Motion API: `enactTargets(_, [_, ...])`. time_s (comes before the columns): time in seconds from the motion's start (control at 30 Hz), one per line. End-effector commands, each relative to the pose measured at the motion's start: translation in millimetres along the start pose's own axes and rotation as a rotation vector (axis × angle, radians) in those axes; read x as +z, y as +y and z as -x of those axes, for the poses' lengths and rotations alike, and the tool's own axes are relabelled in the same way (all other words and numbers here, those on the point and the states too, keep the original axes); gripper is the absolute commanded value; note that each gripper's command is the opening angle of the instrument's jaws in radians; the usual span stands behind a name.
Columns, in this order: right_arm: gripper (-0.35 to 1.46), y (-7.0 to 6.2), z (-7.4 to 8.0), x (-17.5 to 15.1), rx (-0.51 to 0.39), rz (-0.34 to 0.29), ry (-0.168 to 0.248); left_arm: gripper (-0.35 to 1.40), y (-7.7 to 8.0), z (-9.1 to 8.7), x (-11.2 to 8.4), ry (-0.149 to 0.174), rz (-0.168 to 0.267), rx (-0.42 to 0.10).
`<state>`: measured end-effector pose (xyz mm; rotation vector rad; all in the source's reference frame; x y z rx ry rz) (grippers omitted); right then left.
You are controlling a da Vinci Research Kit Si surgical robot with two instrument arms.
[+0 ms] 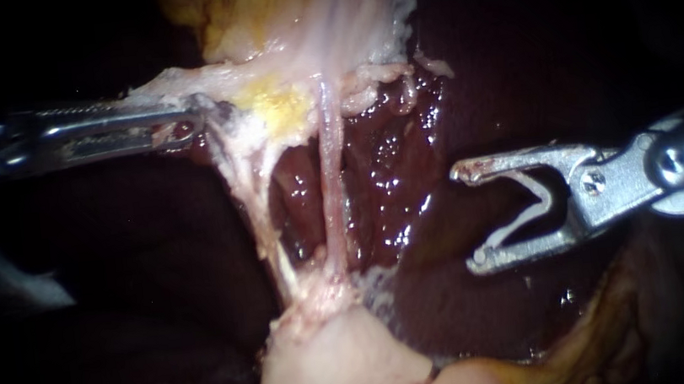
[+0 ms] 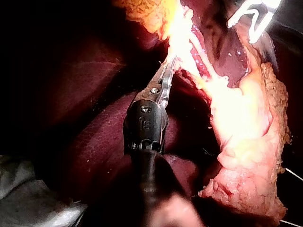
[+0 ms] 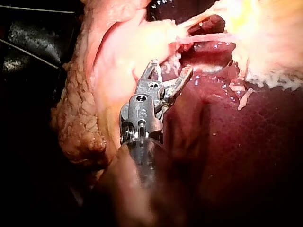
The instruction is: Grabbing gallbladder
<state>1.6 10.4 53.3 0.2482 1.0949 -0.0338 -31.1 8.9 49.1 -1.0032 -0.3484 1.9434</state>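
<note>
Below pale gallbladder (image 1: 326,37), a thin tube (image 1: 333,184) crosses glistening dark-red liver (image 1: 397,169).

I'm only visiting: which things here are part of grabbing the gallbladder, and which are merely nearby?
In the job:
gallbladder
left instrument, jaws shut on the gallbladder's pale edge

Merely nearby:
right instrument, jaws open, clear of the tissue
liver
tube, stretched taut below the gallbladder
</note>
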Motion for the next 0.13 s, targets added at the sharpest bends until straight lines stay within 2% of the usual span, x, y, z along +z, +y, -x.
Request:
enactTargets(0.03, [0.5, 0.0, 0.0, 0.0, 0.0, 0.0, 0.0, -0.35, 0.0, 0.1, 0.1, 0.001, -0.002, -0.001])
enactTargets(0.13, [0.5, 0.0, 0.0, 0.0, 0.0, 0.0, 0.0, -0.35, 0.1, 0.4, 0.5, 0.001, -0.001, -0.001])
